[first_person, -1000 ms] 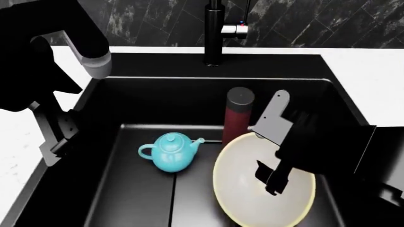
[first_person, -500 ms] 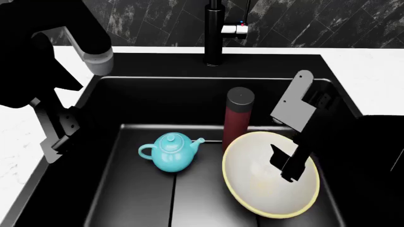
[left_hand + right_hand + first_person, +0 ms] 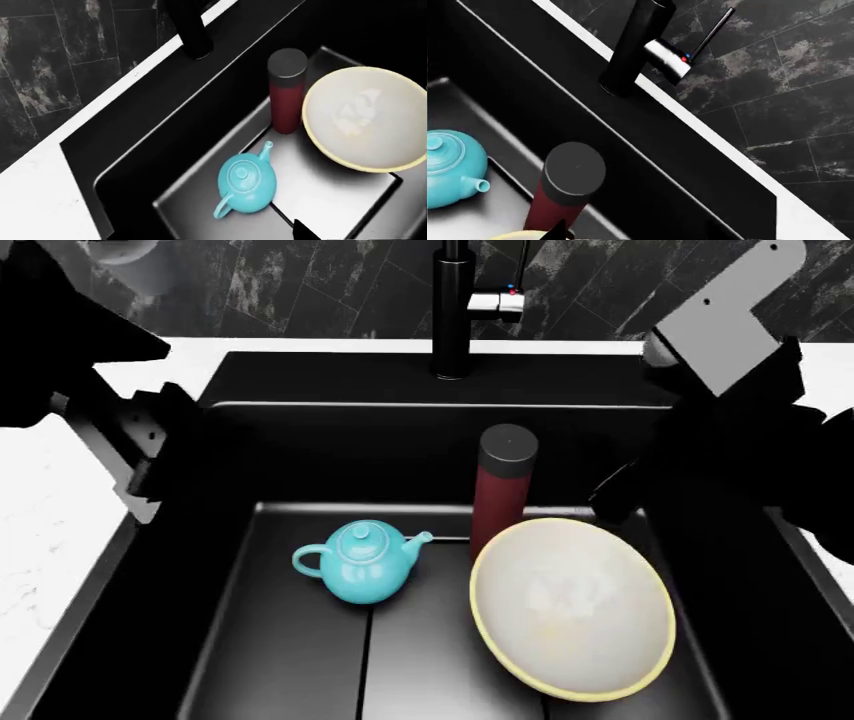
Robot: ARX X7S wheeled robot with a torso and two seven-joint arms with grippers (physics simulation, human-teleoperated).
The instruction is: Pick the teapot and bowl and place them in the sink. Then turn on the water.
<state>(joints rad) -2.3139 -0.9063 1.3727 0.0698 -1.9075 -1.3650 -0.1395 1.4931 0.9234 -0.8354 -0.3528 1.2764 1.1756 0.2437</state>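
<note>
Rising clear of bowl (image 3: 571,608): right gripper (image 3: 627,490), now upper right of head frame, holding nothing, jaw state unclear. Teapot (image 3: 360,561) sitting lower centre-left in sink (image 3: 334,440), bowl lower right. Left gripper (image 3: 134,455) hovering upper left, jaw state unclear.

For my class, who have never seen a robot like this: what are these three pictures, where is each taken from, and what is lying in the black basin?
These are computer-rendered views from a simulated two-armed robot steered by a person. One camera sits on its head, looking down; the other two sit near each arm's pincer. In the head view, the dark shapes at the sides are the left arm and right arm, both raised above the sink. Neither holds anything, and the pincers' tips are too dark to read. Inside the sink stand a turquoise teapot, a cream bowl and a dark red cylinder with a black cap. The faucet rises behind them; no water is running.
</note>
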